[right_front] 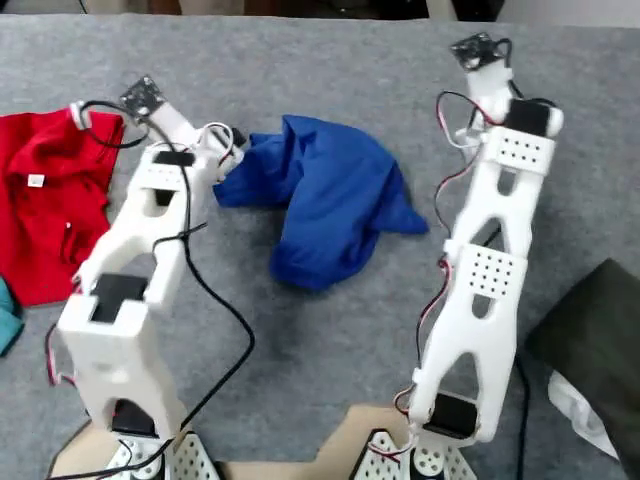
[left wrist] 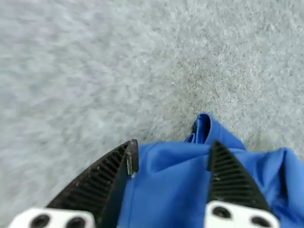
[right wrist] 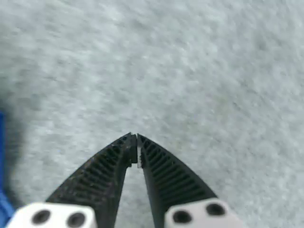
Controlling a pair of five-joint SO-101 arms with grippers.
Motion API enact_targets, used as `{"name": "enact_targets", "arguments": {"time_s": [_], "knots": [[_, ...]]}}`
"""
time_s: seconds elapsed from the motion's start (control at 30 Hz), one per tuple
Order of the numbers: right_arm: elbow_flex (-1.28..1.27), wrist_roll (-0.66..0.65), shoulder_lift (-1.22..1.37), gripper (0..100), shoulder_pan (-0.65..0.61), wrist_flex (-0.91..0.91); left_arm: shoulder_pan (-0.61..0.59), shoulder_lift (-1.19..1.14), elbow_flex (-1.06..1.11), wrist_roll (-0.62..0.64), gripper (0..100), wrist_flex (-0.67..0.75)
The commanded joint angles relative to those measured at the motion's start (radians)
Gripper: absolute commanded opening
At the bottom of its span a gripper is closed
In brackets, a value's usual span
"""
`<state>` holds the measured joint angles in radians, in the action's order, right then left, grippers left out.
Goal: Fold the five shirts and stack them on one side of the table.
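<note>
Shirts scattered over the grey table (right_front: 330,380), lol
Red shirt (right_front: 50,200) lies far left. Left gripper (left wrist: 173,152) is spread wide over the crumpled mid-table blue shirt (right_front: 330,200), not clamping it. Right gripper (right wrist: 137,141) is pinched closed, empty. Dark shirt (right_front: 595,330) sits near right.

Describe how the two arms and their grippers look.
The left arm and right arm are white plastic shells with black motor blocks. A black cable loops off the left arm; red wires trail the right arm. The left gripper and right gripper have black, ribbed, pointed fingers on white bases.
</note>
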<state>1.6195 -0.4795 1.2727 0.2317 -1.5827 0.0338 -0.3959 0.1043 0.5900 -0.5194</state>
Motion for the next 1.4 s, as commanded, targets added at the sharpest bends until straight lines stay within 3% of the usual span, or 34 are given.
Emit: {"name": "enact_targets", "arguments": {"time_s": [0.0, 0.13, 0.33, 0.53, 0.73, 0.9, 1.0, 1.07, 1.23, 1.37], "knots": [[0.041, 0.005, -0.021, 0.9, 0.012, 0.021, 0.006, -0.104, -0.164, 0.014, 16, 0.018], [0.045, 0.005, -0.012, 0.9, -0.008, 0.012, 0.031, -0.168, -0.318, 0.012, 1, -0.192], [0.047, -0.002, -0.056, 0.9, -0.033, -0.063, 0.043, -0.142, -0.470, 0.009, 2, -0.532], [0.035, -0.035, -0.209, 5.8, -0.084, -0.207, 0.037, -0.058, -0.548, 0.008, 2, -0.703], [-0.183, -0.064, -0.423, 17.6, -0.079, -0.206, -0.011, 0.084, -0.588, 0.008, 2, -0.760], [-0.638, -0.124, -0.713, 18.6, -0.137, -0.206, -0.057, 0.219, -0.603, 0.008, 2, -0.792], [-0.940, -0.149, -0.894, 18.8, -0.236, -0.195, -0.071, 0.300, -0.617, 0.008, 2, -0.792], [-1.119, -0.089, -1.009, 19.2, -0.303, -0.132, -0.075, 0.341, -0.651, 0.008, 2, -0.790], [-1.480, -0.064, -1.202, 33.4, -0.519, 0.000, -0.098, 0.364, -0.747, 0.008, 2, -0.763], [-1.643, -0.049, -1.239, 36.7, -0.641, 0.092, -0.124, 0.364, -0.752, 0.008, 2, -0.746]]}}
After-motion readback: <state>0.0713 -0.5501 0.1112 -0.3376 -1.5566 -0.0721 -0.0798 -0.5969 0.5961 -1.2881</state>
